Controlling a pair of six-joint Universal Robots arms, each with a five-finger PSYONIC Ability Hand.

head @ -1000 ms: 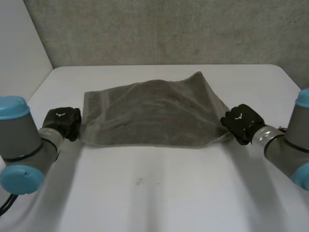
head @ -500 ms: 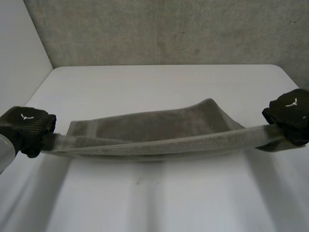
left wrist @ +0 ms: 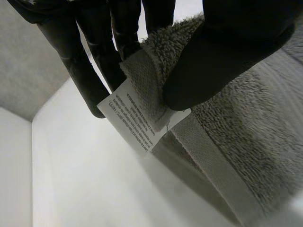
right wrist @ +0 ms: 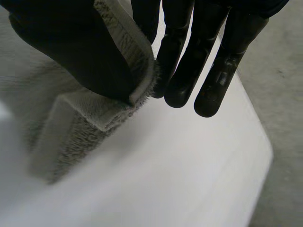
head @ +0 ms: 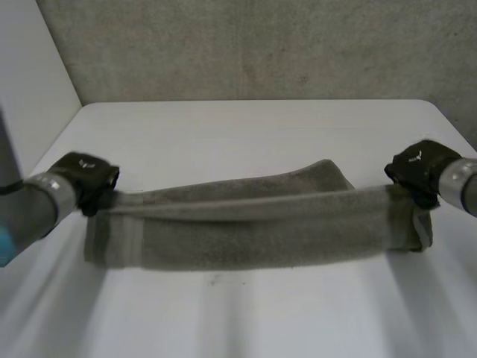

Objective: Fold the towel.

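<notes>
A grey-brown towel (head: 253, 231) hangs stretched between my two hands above the white table (head: 246, 134), its lower part draping down toward the tabletop. My left hand (head: 83, 177) pinches the towel's left corner (left wrist: 151, 80) between thumb and fingers, where a white care label (left wrist: 135, 118) sticks out. At the other end my right hand (head: 419, 168) pinches the right corner (right wrist: 125, 61) the same way, thumb pressed against the fingers (right wrist: 187, 71). A far fold of the towel (head: 320, 173) still rests on the table behind the lifted edge.
The table's far edge meets a grey speckled wall (head: 261, 45). A pale side wall (head: 30, 74) stands at the left. Bare tabletop (head: 246, 313) lies in front of the towel.
Both hands gripped the near corners, lifted them and spread apart. Since half a second ago they have moved away from me, carrying the lifted edge over the rest of the towel.
</notes>
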